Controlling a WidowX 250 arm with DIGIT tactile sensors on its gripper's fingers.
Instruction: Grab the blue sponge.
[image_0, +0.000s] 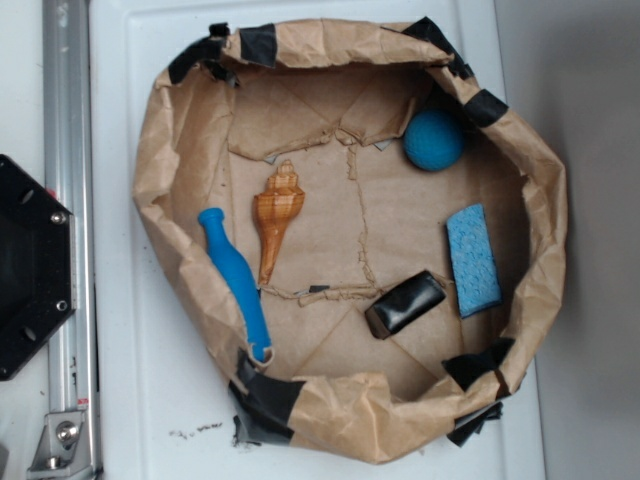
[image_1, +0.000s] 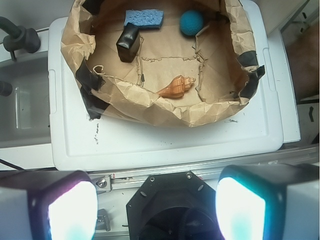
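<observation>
Five things lie inside the brown paper basin (image_0: 160, 150), taken from its left wall across in the exterior view: a long blue bottle-shaped toy (image_0: 235, 280) against that wall, a tan conch shell (image_0: 278, 215) just beside it, a black block (image_0: 405, 303) toward the basin's lower middle, a round blue ball (image_0: 434, 139) near the upper rim, and the blue sponge (image_0: 473, 260) flat on the floor by the right wall, close beside the block. The claw (image_1: 155, 202) hangs released in the wrist view, fingers wide apart, well back from the basin and over the black base. Judged from here, the risks are a finger catching the crumpled paper wall during descent, or the near finger striking the block and closing on it rather than on the sponge.
</observation>
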